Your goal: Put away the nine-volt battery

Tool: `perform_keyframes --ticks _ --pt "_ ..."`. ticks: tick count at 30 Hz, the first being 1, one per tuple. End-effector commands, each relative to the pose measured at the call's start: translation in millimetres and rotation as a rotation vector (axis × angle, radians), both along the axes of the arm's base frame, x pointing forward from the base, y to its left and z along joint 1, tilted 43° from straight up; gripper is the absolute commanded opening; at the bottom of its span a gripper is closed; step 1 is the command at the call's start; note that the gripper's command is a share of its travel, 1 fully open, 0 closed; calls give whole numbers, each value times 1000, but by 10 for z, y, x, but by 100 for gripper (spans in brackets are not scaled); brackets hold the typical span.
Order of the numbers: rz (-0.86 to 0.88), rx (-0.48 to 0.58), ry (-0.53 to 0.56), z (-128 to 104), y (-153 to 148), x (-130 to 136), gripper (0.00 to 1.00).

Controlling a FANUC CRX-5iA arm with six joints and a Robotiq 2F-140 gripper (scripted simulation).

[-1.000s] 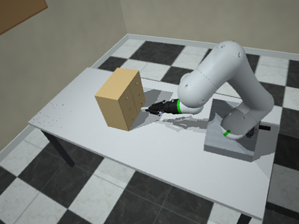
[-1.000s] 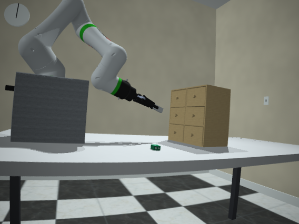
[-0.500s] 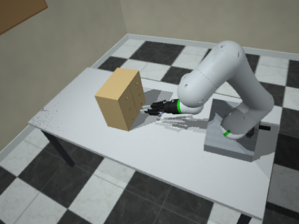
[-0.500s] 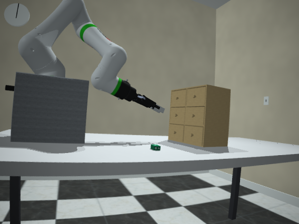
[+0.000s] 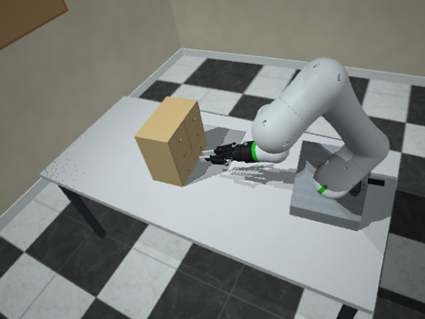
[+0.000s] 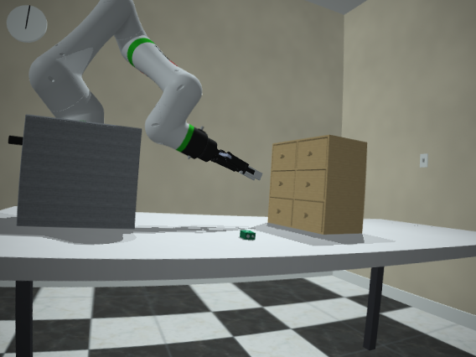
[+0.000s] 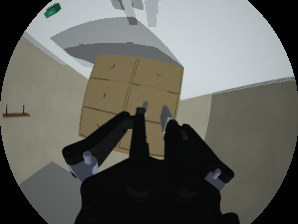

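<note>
The small wooden chest [image 5: 168,138] [image 6: 317,184] stands on the white table, with two columns of three drawers, all pushed in. It also shows in the wrist view [image 7: 133,106]. A green nine-volt battery [image 6: 248,235] lies on the table in front of the chest, a little to the left in the exterior view; it is at the top left of the wrist view [image 7: 52,11]. My gripper [image 5: 204,157] [image 6: 256,175] [image 7: 154,109] hovers level with the middle drawer row, a short way off the chest front. Its fingers stand a small gap apart with nothing between them.
The arm's grey pedestal block [image 5: 331,201] [image 6: 77,172] sits on the table at the end away from the chest. The chest stands about midway between the table's long edges.
</note>
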State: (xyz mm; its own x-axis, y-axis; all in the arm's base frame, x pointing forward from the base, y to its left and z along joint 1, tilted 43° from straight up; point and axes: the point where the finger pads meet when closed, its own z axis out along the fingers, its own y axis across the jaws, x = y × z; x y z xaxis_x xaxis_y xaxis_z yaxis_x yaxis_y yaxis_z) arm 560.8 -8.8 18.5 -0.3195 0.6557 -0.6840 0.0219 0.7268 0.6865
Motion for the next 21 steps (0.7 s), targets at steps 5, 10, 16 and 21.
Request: perform_keyframes --ticks 5,10,16,21 --pt "-1 0 0 -15 9 76 20" --pt "-1 0 0 -31 22 148 20" --pt "-1 0 0 -73 56 338 20" --pt "-1 0 0 -109 85 501 20"
